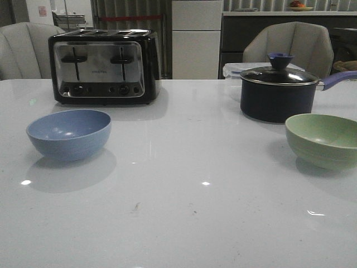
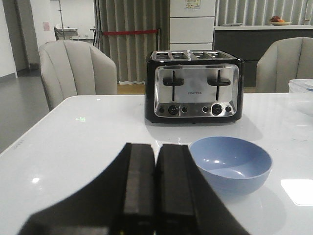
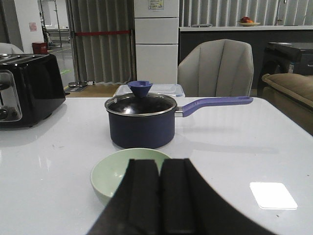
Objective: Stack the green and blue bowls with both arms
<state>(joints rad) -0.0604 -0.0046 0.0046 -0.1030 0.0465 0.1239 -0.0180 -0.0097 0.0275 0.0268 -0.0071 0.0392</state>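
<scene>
The dusty blue bowl [image 1: 69,134] stands upright on the left of the white table and shows in the left wrist view [image 2: 231,163] too. The pale green bowl [image 1: 322,140] stands upright at the right and also shows in the right wrist view [image 3: 115,172]. Neither arm shows in the front view. My left gripper [image 2: 155,149] is shut and empty, short of the blue bowl and beside it. My right gripper [image 3: 160,164] is shut and empty, its fingers covering part of the green bowl from the near side.
A black and chrome toaster [image 1: 104,67] stands behind the blue bowl. A dark saucepan [image 1: 277,94] with a blue-knobbed glass lid and blue handle stands behind the green bowl. A clear box [image 3: 168,89] lies behind the pan. Chairs stand beyond the table's far edge.
</scene>
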